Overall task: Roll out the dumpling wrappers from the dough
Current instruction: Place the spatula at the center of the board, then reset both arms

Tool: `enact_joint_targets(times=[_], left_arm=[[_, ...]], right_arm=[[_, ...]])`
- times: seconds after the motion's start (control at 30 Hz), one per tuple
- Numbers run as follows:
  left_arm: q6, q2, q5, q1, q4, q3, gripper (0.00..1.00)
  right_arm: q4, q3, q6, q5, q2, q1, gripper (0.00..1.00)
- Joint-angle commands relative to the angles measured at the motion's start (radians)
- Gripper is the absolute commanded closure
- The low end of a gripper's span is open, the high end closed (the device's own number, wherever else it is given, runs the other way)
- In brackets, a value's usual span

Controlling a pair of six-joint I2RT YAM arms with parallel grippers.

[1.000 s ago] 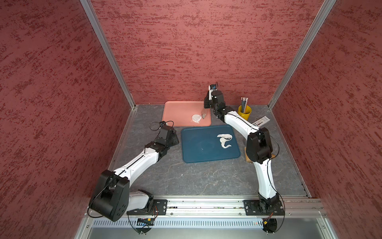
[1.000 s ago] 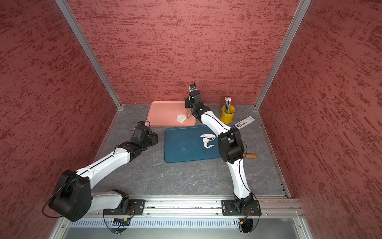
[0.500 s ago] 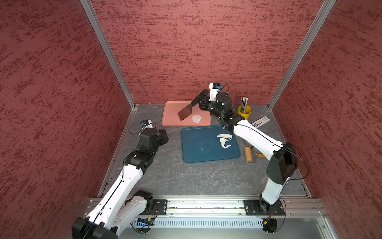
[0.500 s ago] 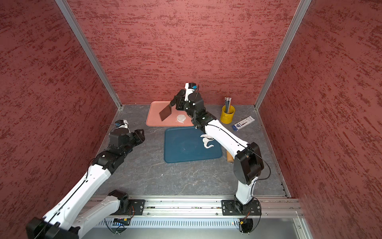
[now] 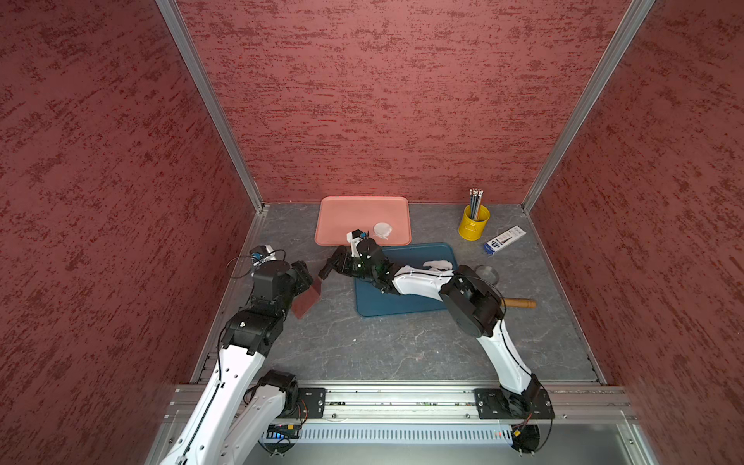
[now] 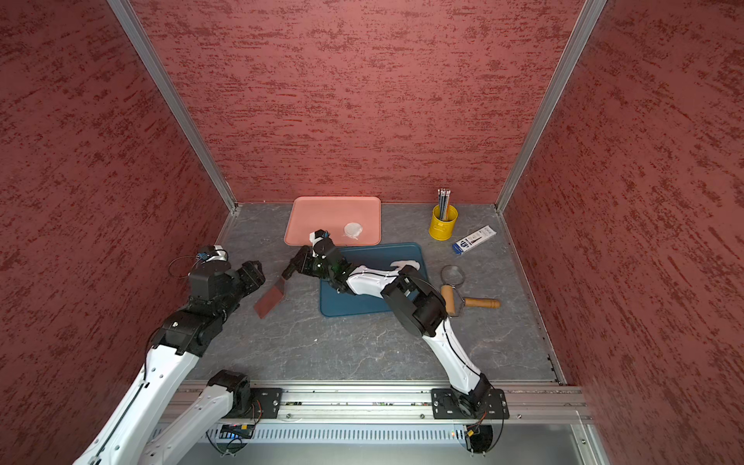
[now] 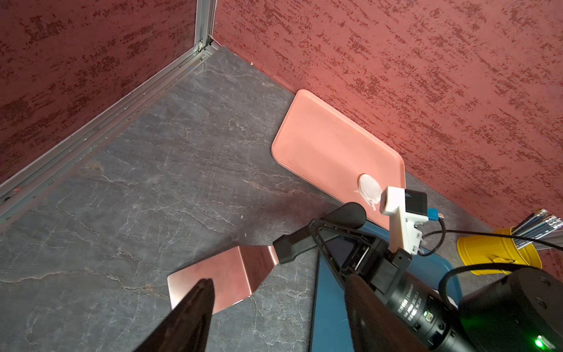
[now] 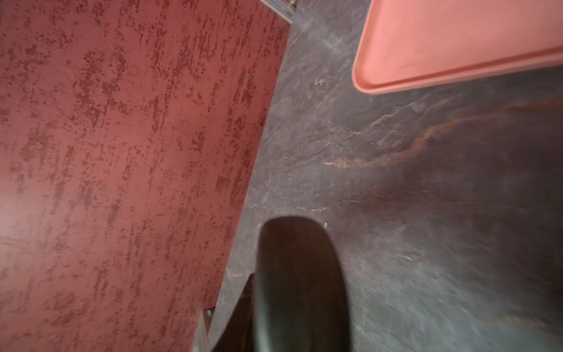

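Observation:
One dumpling wrapper, a small white disc, lies on the pink tray. The dough shows as a white mass on the blue tray, partly hidden by my right arm. My right gripper is shut on the black handle of a metal scraper, whose blade slants down to the table left of the blue tray. My left gripper is open beside the blade, holding nothing.
A yellow cup of pencils and a small box stand at the back right. A wooden roller and a ring cutter lie right of the blue tray.
My right arm swung the scraper from over the pink tray forward and left, down toward the table. My left arm drew back and turned toward the blade, its jaws opening wider.

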Motion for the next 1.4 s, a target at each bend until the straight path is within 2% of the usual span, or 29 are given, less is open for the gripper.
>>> enact_joint_targets(times=[0.0, 0.1, 0.23, 0.4, 0.5, 0.6, 0.67, 0.73, 0.83, 0.9, 0.97, 1.0, 1.07, 1.1, 1.13, 1.23, 1.3, 1.37], left_arm=[[-0.005, 0.006, -0.015, 0.011, 0.059, -0.025, 0.26], [-0.01, 0.032, -0.015, 0.013, 0.111, -0.05, 0.25], [-0.002, 0.064, -0.058, 0.017, 0.161, -0.076, 0.23], [0.023, 0.094, -0.101, 0.043, 0.225, -0.099, 0.13], [0.056, 0.113, -0.149, 0.059, 0.277, -0.113, 0.01], [0.124, 0.147, -0.218, 0.081, 0.379, -0.155, 0.0], [0.21, 0.192, -0.213, 0.096, 0.497, -0.197, 0.0], [0.307, 0.263, -0.205, 0.104, 0.615, -0.221, 0.0], [0.44, 0.384, -0.164, 0.11, 0.834, -0.258, 0.0], [0.504, 0.456, -0.128, 0.115, 0.989, -0.287, 0.0], [0.54, 0.518, -0.05, 0.129, 1.124, -0.311, 0.0], [0.537, 0.538, -0.018, 0.137, 1.148, -0.313, 0.0], [0.566, 0.564, 0.036, 0.149, 1.172, -0.309, 0.0], [0.579, 0.575, 0.044, 0.149, 1.202, -0.313, 0.0], [0.586, 0.577, 0.063, 0.155, 1.217, -0.318, 0.0], [0.579, 0.583, 0.114, 0.178, 1.227, -0.344, 0.0], [0.566, 0.607, 0.142, 0.195, 1.337, -0.404, 0.0], [0.566, 0.644, 0.172, 0.204, 1.509, -0.489, 0.0]], right_arm=[[-0.046, 0.105, -0.044, -0.007, 0.061, 0.003, 0.98], [-0.123, 0.164, -0.085, -0.001, 0.121, 0.003, 0.8], [-0.185, 0.15, -0.144, 0.059, 0.1, -0.001, 0.39], [-0.351, 0.161, -0.234, 0.207, 0.034, -0.023, 0.02], [-0.437, 0.138, -0.288, 0.285, -0.045, -0.048, 0.02], [-0.44, 0.026, -0.374, 0.336, -0.201, -0.066, 0.02], [-0.432, -0.082, -0.429, 0.399, -0.342, -0.085, 0.02], [-0.5, -0.184, -0.485, 0.539, -0.486, -0.112, 0.02], [-0.605, -0.341, -0.597, 0.823, -0.677, -0.174, 0.02], [-0.546, -0.518, -0.703, 1.015, -0.789, -0.237, 0.02], [-0.444, -0.682, -0.787, 1.138, -0.86, -0.314, 0.02], [-0.361, -0.777, -0.821, 1.156, -0.916, -0.361, 0.02], [-0.249, -0.907, -0.834, 1.102, -0.945, -0.461, 0.02], [-0.252, -0.927, -0.795, 1.099, -0.953, -0.506, 0.02], [-0.23, -0.934, -0.813, 1.078, -0.965, -0.54, 0.02], [-0.017, -1.028, -0.884, 0.974, -0.977, -0.637, 0.02], [-0.016, -1.037, -0.877, 0.952, -0.955, -0.701, 0.02], [0.121, -1.12, -0.872, 0.848, -0.946, -0.762, 0.02]])
